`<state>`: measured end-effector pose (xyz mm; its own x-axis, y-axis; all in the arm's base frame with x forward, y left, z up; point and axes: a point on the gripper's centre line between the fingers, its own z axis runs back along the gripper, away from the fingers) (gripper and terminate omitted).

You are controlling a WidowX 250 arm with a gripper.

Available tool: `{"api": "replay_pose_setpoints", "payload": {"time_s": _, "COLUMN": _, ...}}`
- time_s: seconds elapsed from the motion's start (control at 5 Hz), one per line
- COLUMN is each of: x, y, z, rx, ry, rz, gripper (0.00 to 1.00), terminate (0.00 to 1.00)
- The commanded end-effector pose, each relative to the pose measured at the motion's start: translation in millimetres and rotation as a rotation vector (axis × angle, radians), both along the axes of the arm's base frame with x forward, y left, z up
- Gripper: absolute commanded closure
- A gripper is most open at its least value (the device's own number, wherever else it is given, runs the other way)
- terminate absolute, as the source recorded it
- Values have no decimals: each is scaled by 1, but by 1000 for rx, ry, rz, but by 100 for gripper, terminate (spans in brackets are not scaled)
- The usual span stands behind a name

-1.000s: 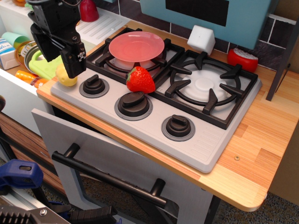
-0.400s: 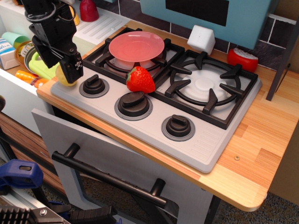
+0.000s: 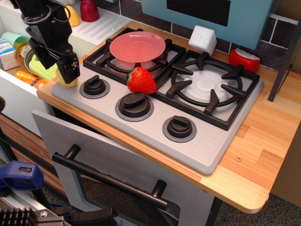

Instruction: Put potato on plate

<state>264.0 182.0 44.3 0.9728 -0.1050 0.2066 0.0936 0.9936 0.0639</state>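
Observation.image view, the only cam: gripper [image 3: 67, 71] sits low at the front-left corner of the stove [image 3: 155, 106], right over the potato [image 3: 67, 81]. Only a yellow sliver of potato shows below and beside the black fingers [image 3: 70, 66]; most of it is hidden behind them. Can't tell whether the fingers are apart or already clamped on it, since the gap faces away from the cam. Potato looks to rest on the grey stove edge, just left of the nearest knob [image 3: 94, 86] and just beside the green cutting board [image 3: 43, 69].

Plate [image 3: 137, 46] is on the back-left burner, well apart from the potato, w/ nothing on it. Strawberry [image 3: 141, 80] lies on the grate's front edge, just in front of the plate's near side.

Risks, as I judge them:
- Potato is smooth and egg-shaped, so an off-centre squeeze could squirt it sideways off the stove edge, toward the bench [image 3: 254, 141] lip or the sink side.
- Carrying low to the plate could clip the knob or grate, or knock the strawberry.
- Plate sits on grate bars; a hard drop at its rim could tip it or let the potato roll off.
- Corn [image 3: 73, 16] behind is also yellow, but well apart, so little mix-up risk.
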Motion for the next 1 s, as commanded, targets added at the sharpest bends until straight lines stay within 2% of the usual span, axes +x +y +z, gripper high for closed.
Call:
{"api": "replay_pose_setpoints", "payload": {"time_s": 0.0, "x": 9, "y": 7, "z": 1, "rx": 14, "ry": -54, "rz": -6, "gripper": 0, "terminate": 0}}
{"api": "replay_pose_setpoints", "payload": {"time_s": 0.2, "x": 11, "y": 7, "z": -10, "rx": -21, "ry": -70, "rz": 0, "gripper": 0, "terminate": 0}}
{"api": "replay_pose_setpoints", "payload": {"time_s": 0.4, "x": 9, "y": 9, "z": -13, "rx": -35, "ry": -66, "rz": 21, "gripper": 100, "terminate": 0}}
{"api": "replay_pose_setpoints", "payload": {"time_s": 0.6, "x": 11, "y": 8, "z": -6, "rx": -42, "ry": -44, "rz": 21, "gripper": 100, "terminate": 0}}
{"api": "replay_pose_setpoints", "payload": {"time_s": 0.8, "x": 25, "y": -5, "z": 29, "rx": 41, "ry": -22, "rz": -29, "gripper": 100, "terminate": 0}}
